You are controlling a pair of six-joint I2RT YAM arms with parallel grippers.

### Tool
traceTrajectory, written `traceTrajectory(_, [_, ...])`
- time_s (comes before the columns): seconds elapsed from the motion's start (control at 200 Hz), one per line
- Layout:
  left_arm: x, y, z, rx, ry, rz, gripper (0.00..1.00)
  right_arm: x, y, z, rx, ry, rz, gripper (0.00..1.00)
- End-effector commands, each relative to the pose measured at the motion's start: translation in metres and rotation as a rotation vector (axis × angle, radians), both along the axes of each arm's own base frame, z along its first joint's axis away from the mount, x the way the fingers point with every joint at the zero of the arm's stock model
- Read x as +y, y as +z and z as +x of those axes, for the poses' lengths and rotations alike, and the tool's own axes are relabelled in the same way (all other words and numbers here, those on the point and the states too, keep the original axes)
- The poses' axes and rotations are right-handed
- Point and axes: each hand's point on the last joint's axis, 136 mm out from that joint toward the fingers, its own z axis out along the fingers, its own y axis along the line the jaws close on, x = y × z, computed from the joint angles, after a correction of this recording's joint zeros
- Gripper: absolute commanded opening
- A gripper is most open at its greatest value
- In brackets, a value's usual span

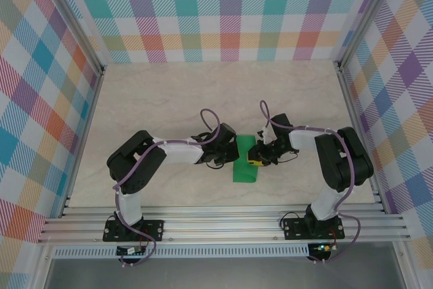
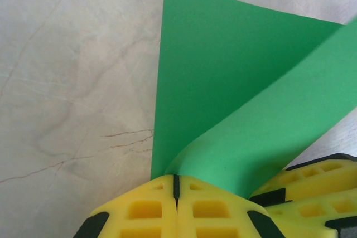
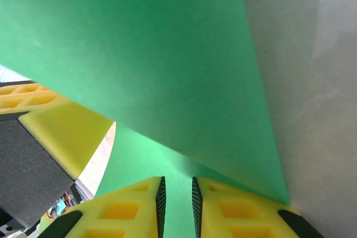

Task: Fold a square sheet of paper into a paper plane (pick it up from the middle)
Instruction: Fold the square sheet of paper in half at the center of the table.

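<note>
The square sheet of paper (image 1: 245,167) is bright green and lies bent over itself between my two grippers, in the middle of the table near the front. In the left wrist view the sheet of paper (image 2: 223,82) curls up out of the tip of my left gripper (image 2: 176,179), whose yellow jaws are shut on its edge. My right gripper (image 3: 177,185) stands with a narrow gap between its jaws. A flat part of the sheet of paper (image 3: 139,43) shows through that gap, and another part arches over it. From above, the left gripper (image 1: 229,156) and right gripper (image 1: 258,158) face each other across the sheet.
The pale marbled table top (image 1: 169,99) stretches away behind the arms. Checked walls (image 1: 216,11) close it in at the back and sides. An aluminium rail (image 1: 223,225) runs along the front edge.
</note>
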Motion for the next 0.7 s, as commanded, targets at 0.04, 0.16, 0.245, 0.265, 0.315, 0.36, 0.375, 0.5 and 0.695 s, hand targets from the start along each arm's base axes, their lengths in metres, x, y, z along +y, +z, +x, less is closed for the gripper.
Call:
traceTrajectory(0.04, [0.008,-0.026,-0.017,0.058,-0.033,0.090,0.00,-0.010,-0.011,-0.005,0.014,-0.009,-0.043,0.24])
traceTrajectory(0.16, [0.007,-0.025,-0.017,0.060,-0.038,0.089,0.00,-0.005,0.018,-0.003,-0.039,-0.008,0.015,0.25])
traceTrajectory(0.245, [0.006,-0.025,-0.017,0.059,-0.039,0.090,0.00,-0.002,0.039,-0.004,-0.090,-0.001,0.060,0.25])
traceTrajectory(0.265, [0.006,-0.025,-0.017,0.059,-0.040,0.089,0.00,-0.001,0.042,-0.006,-0.092,0.000,0.068,0.25])
traceTrajectory(0.315, [0.006,-0.026,-0.018,0.061,-0.041,0.090,0.00,-0.001,0.045,-0.010,-0.087,-0.001,0.080,0.25])
traceTrajectory(0.36, [0.006,-0.026,-0.018,0.061,-0.043,0.089,0.00,-0.001,0.043,-0.014,-0.072,-0.002,0.092,0.25])
traceTrajectory(0.375, [0.006,-0.026,-0.018,0.062,-0.043,0.089,0.00,0.000,0.042,-0.016,-0.064,0.000,0.096,0.25])
traceTrajectory(0.5, [0.005,-0.026,-0.018,0.061,-0.045,0.089,0.00,0.000,0.024,-0.026,0.007,-0.022,0.109,0.24])
traceTrajectory(0.695, [0.005,-0.026,-0.019,0.061,-0.048,0.090,0.00,-0.014,-0.003,-0.035,0.057,-0.062,0.005,0.24])
